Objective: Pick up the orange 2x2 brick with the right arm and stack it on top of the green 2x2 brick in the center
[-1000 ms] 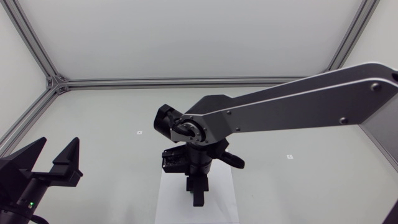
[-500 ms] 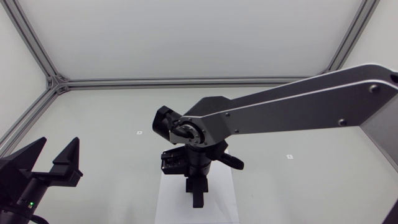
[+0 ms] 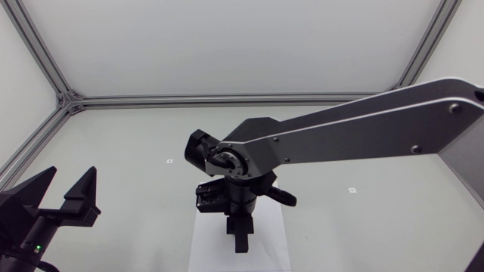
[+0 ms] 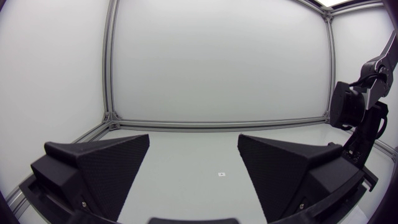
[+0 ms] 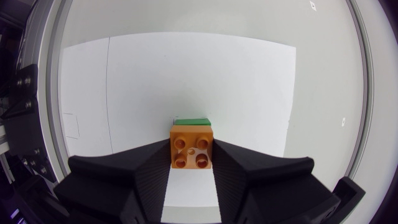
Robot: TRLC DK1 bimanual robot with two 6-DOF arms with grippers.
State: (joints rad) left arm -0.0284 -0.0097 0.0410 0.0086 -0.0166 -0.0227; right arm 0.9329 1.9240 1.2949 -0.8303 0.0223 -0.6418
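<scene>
Over the white sheet (image 5: 186,74), my right gripper (image 5: 191,163) closed on the orange brick (image 5: 192,147), green brick (image 5: 191,120) just ahead of it, maybe touching, my left gripper (image 4: 194,146) wide open, holding nothing.

right arm (image 3: 340,140) stayed in place, right hand (image 3: 240,242) at the same height

The upper brick (image 5: 192,147) sits between the right gripper's (image 5: 192,163) fingers, just over the lower brick (image 5: 191,120). Both are above the sheet (image 5: 249,87) at the centre of the table (image 3: 136,143). The left gripper (image 3: 69,177) is at eight o'clock.
</scene>
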